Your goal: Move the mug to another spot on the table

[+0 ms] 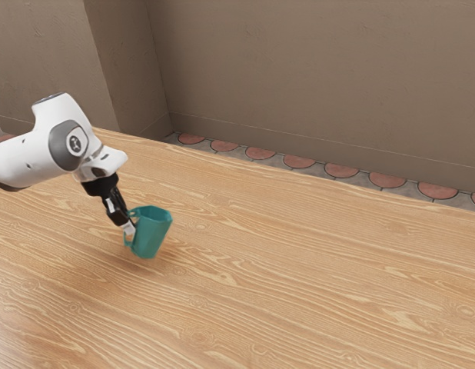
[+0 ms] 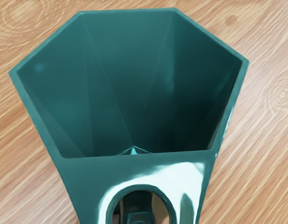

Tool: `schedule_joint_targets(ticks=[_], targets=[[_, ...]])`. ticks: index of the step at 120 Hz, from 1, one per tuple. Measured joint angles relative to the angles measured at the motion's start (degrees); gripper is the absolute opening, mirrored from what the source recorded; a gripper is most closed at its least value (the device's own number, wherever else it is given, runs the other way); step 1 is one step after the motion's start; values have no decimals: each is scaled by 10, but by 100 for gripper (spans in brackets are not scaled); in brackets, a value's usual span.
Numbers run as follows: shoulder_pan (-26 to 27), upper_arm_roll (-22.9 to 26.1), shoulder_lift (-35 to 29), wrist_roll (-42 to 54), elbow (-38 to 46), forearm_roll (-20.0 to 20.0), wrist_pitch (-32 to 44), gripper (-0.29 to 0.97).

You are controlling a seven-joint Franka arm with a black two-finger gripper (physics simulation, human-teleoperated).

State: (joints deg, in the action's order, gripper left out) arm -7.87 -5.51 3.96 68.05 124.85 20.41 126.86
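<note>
A teal six-sided mug [image 1: 153, 233] hangs tilted just over the wooden table [image 1: 314, 261] in the exterior view's left half, with a faint shadow under its base. My gripper [image 1: 128, 226] comes down from the upper left and is shut on the mug at its handle side. In the wrist view I look straight into the open mouth of the mug [image 2: 134, 88], and its round handle [image 2: 143, 200] lies right under the hand.
Bare wood-grain tabletop spreads to the exterior view's right and front of the mug. The table's far edge [image 1: 299, 171] runs diagonally at the back, with a strip of red floor tiles [image 1: 341, 170] and brown walls beyond.
</note>
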Motion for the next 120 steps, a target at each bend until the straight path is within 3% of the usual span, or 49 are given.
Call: schedule_joint_targets(ticks=[37,55,61,78,86,100,120], targets=[[7,24,18,-7,-1,9,19,3],[6,43,16,-7,23,19,74,3],[7,45,15,-3,35,52,95,2],[5,46,12,39,56,210,136,3],[4,45,12,63,65,261,150,3],[4,45,13,99,80,304,171,3],[4,45,17,142,90,325,191,3]])
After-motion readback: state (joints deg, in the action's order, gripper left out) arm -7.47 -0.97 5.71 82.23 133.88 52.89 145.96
